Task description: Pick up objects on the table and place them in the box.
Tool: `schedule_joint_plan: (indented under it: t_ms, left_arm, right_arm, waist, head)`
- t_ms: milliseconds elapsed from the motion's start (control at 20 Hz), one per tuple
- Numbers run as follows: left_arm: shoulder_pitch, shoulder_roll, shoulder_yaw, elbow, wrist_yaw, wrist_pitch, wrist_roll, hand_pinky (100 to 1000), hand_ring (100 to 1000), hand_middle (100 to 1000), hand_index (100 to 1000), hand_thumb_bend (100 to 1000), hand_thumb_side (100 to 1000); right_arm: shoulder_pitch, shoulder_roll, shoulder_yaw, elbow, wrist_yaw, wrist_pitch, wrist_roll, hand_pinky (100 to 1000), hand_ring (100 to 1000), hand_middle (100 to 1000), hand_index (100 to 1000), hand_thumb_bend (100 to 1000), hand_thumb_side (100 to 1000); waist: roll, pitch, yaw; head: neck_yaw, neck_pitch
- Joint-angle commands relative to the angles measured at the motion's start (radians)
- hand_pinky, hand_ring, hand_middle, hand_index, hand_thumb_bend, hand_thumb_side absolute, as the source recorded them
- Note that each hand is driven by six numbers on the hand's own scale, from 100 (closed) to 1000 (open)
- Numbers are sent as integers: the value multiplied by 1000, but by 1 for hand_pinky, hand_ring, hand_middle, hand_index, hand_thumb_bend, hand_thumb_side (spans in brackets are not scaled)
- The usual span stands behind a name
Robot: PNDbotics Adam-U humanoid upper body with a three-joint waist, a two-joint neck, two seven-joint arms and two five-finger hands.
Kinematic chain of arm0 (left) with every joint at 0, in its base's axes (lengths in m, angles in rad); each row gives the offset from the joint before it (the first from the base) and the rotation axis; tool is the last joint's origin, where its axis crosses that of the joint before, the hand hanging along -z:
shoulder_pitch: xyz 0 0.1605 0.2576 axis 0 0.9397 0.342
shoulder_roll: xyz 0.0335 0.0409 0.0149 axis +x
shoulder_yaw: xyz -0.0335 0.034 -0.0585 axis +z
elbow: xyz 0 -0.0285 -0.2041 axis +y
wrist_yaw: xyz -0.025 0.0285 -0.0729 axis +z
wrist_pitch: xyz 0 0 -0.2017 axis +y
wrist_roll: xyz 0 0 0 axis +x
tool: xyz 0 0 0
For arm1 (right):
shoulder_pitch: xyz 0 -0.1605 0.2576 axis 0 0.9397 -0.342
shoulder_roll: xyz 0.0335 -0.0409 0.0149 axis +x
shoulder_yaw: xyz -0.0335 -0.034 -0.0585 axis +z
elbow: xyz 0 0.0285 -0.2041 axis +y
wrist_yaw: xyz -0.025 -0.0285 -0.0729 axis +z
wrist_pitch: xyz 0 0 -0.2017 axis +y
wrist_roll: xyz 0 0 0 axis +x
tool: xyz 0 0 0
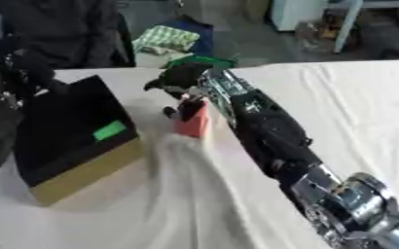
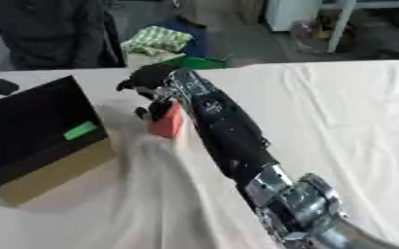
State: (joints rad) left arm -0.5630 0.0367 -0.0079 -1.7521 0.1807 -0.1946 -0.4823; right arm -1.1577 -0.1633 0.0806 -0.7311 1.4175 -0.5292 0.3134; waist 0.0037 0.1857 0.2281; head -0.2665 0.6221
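A red block (image 1: 193, 125) stands upright just right of the box, above a raised fold of the white tablecloth (image 1: 182, 180). My right hand (image 1: 182, 81) comes down on it from above, its dark fingers (image 1: 186, 109) open and reaching left above the block. The right arm (image 1: 271, 131) stretches in from the lower right. The box (image 1: 66, 131) sits at the left, black with a tan side wall and a green label (image 1: 110, 130). Dark parts of my left arm (image 1: 0, 112) show at the left edge, and I cannot make out the hand's shape there.
White cloth (image 2: 348, 112) covers the table, with bare room to the right of the arm. Beyond the far edge lie a green checked cloth (image 1: 167, 37) and a green object (image 1: 201, 61). A person in dark clothes (image 1: 63, 29) is behind the table.
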Motion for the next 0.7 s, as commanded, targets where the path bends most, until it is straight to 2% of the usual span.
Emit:
schedule_joint_plan:
  t_ms: [50,100,150,250,300,350,500,700]
  left_arm:
    - [-11,10,5,-16,2,-1,0,688,580,597,891,100,687]
    - [-11,10,5,-16,1,-1,0,688,580,598,891,100,687]
    - [-11,10,5,-16,1,-1,0,688,580,598,891,100,686]
    - [-10,10,5,-15,1,-1,0,688,580,598,891,100,685]
    - [-10,10,5,-15,1,-1,0,688,580,598,891,100,685]
    - [-10,10,5,-15,1,-2,1,688,580,598,891,100,685]
    - [-10,10,6,-14,1,-2,1,688,580,598,891,100,685]
    - [-11,11,7,-13,1,-3,1,687,580,598,892,100,687]
  right_arm:
    - [-28,-26,3,-31,-14,10,10,810,804,690,1000,100,335]
    - [-28,-27,4,-29,-9,14,23,815,820,747,1000,100,343]
    - [-28,-28,3,-24,-2,21,41,838,871,890,1000,100,369]
    - [-26,-30,-1,-10,15,37,86,862,920,994,1000,100,571]
    - [-26,-31,-4,-3,23,45,107,863,922,998,1000,100,588]
    - [-25,-32,-8,7,32,55,129,868,939,1000,1000,100,724]
    - [-23,-34,-21,32,52,84,177,868,947,1000,1000,100,791]
    - [-18,-43,-38,62,62,114,191,870,947,1000,1000,100,821]
  waist:
    - [2,-23,-2]
    - [2,-23,-3]
    - [2,-24,-4]
    - [3,-26,-5]
    - [3,-26,-6]
    - [4,-27,-7]
    - [6,-27,-11]
    - [9,-24,-14]
  head:
    - [0,-15]
    - [1,-15]
    - [1,-15]
    - [1,-15]
    - [0,-15]
    - [1,-15]
    - [1,-16]
    - [1,-17]
